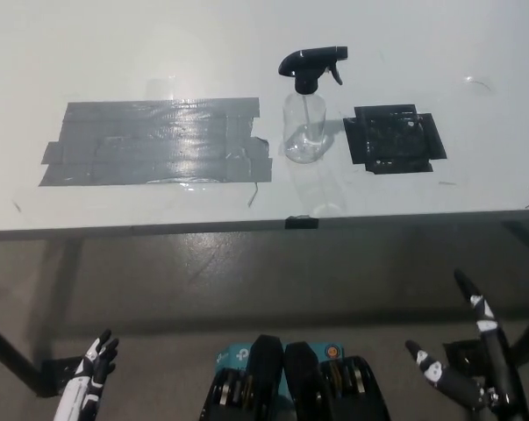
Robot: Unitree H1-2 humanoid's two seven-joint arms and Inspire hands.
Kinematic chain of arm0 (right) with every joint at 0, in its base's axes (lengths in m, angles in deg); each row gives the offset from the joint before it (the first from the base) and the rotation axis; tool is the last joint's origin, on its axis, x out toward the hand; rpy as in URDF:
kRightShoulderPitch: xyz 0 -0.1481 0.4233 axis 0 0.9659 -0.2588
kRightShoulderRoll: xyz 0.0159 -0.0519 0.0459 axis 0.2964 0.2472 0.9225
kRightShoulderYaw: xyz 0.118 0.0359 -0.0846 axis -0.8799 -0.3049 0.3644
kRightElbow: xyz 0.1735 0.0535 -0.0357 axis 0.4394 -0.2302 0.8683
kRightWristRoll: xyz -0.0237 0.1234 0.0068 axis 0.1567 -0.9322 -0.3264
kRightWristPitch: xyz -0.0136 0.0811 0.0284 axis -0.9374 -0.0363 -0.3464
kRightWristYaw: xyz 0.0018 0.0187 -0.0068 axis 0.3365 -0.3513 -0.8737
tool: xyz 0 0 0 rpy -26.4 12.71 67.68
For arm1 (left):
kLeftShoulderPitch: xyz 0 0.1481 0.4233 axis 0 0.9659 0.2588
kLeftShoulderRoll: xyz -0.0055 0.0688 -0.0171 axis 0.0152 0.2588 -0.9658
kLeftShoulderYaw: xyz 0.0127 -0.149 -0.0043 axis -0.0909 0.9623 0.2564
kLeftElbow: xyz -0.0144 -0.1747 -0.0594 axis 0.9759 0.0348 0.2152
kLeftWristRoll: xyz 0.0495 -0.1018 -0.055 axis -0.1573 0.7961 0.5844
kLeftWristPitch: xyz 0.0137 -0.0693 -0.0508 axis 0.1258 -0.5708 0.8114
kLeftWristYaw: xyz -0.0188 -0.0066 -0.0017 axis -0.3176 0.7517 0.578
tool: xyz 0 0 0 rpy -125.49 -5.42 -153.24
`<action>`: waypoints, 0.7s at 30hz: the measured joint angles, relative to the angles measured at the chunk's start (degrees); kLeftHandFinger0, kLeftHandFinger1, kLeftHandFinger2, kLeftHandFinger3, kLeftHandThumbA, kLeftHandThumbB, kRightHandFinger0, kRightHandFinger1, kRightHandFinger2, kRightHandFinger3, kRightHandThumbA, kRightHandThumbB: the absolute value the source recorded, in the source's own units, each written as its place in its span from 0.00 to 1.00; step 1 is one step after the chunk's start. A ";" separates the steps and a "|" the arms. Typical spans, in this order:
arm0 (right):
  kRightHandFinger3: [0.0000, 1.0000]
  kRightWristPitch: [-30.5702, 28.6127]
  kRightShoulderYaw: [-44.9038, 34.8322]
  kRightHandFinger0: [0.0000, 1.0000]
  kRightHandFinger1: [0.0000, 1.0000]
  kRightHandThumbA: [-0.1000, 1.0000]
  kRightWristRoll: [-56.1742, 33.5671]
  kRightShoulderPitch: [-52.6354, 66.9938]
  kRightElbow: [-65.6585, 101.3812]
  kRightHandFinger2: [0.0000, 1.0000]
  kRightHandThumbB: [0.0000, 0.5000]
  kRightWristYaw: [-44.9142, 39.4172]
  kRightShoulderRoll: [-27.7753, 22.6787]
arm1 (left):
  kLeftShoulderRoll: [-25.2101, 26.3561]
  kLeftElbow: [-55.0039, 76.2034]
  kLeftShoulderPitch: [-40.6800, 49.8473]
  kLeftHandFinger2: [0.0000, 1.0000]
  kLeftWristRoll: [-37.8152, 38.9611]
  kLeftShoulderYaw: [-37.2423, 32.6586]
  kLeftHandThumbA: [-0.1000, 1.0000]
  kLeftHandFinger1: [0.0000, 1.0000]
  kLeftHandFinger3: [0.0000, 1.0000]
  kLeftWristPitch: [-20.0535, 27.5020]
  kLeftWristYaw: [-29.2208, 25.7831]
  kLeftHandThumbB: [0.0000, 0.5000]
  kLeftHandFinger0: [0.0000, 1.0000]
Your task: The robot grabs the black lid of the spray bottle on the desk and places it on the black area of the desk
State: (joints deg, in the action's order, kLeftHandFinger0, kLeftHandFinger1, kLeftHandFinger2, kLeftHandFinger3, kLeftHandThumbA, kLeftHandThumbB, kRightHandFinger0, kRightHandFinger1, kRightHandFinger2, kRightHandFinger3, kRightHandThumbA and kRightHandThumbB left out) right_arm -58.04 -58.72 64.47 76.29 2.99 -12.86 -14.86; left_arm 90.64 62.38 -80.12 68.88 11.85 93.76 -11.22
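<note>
Right hand (475, 368) open below desk (246, 210) edge.

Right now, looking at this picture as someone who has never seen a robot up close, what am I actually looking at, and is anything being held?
You are seeing through a camera on the robot's head, looking steeply down at a white desk in front of it. The robot is a humanoid with two arms. Its white left hand shows at the lower left, and its black right hand at the lower right. Both hang low, below the desk's edge, with fingers apart, holding nothing.

On the desk stands a clear spray bottle with a black lid, the trigger top, sitting on it. To the bottle's right in the picture lies a small black area, seemingly made of tape. To its left is a larger patch of grey tape. Nothing has been picked up yet.
</note>
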 measured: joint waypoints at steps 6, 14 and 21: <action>1.00 2.29 0.06 1.00 1.00 0.71 7.18 -7.72 2.31 1.00 0.93 -0.02 -1.56 | -0.01 0.01 1.63 1.00 -0.09 -0.53 1.00 1.00 1.00 -0.01 0.00 0.49 1.00; 1.00 7.75 1.67 1.00 1.00 0.72 16.70 -25.68 0.88 1.00 0.90 -0.81 -4.64 | 0.01 0.04 2.33 1.00 -0.17 -0.70 1.00 1.00 1.00 -0.01 0.02 0.48 1.00; 1.00 13.61 6.01 1.00 1.00 0.76 25.37 -40.44 -5.54 1.00 0.92 -1.84 -6.17 | 0.56 0.52 2.07 1.00 -0.69 -0.94 1.00 1.00 1.00 0.00 0.08 0.52 1.00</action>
State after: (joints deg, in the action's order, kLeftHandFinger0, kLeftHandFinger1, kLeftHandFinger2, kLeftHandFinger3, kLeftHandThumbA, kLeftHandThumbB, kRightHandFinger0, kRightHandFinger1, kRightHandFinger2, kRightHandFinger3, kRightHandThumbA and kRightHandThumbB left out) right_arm -44.43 -52.71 89.84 35.85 -2.55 -14.70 -21.03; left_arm 91.20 62.89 -78.05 68.20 10.91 93.76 -11.14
